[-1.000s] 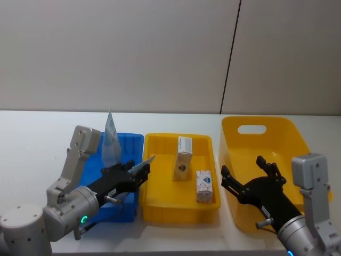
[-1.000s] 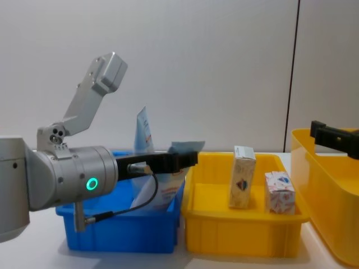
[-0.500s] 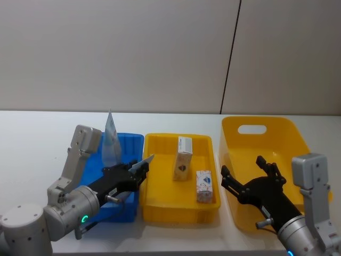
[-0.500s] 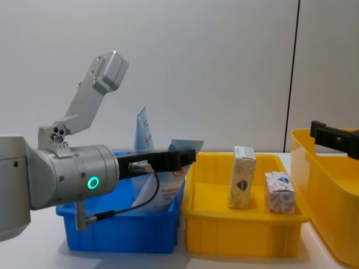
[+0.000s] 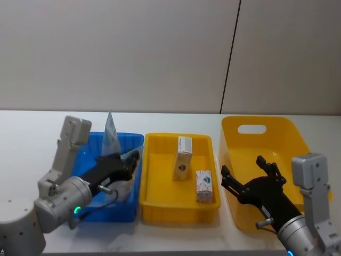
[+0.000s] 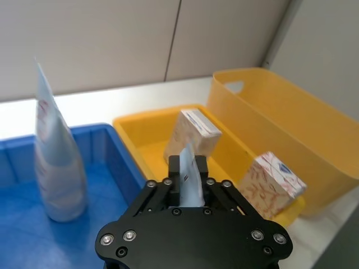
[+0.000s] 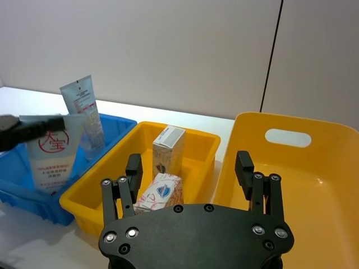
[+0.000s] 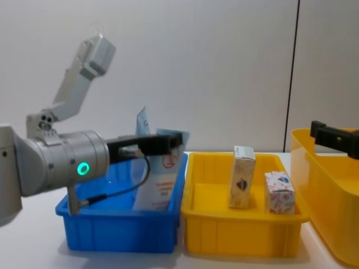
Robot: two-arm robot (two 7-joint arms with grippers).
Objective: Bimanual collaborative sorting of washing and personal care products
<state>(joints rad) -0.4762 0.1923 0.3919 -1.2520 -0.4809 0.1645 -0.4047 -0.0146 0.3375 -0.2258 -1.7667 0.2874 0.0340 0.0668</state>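
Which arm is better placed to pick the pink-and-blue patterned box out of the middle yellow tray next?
Right. The right gripper is open and empty, just right of the middle tray where the patterned box stands. The left gripper is shut on a light-blue tube over the blue bin.

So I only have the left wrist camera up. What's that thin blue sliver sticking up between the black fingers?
Observer: It's a light-blue squeeze tube seen edge-on. The chest view shows its flat face with a red round logo, pinched at the top by the left gripper.
Visitor: Where is it hanging?
Observer: In the chest view its lower end sits down inside the blue bin, on the side next to the yellow tray.
Visitor: Is the other arm doing anything?
Observer: In the head view the right gripper hovers by the near left part of the big yellow bin, open and empty.
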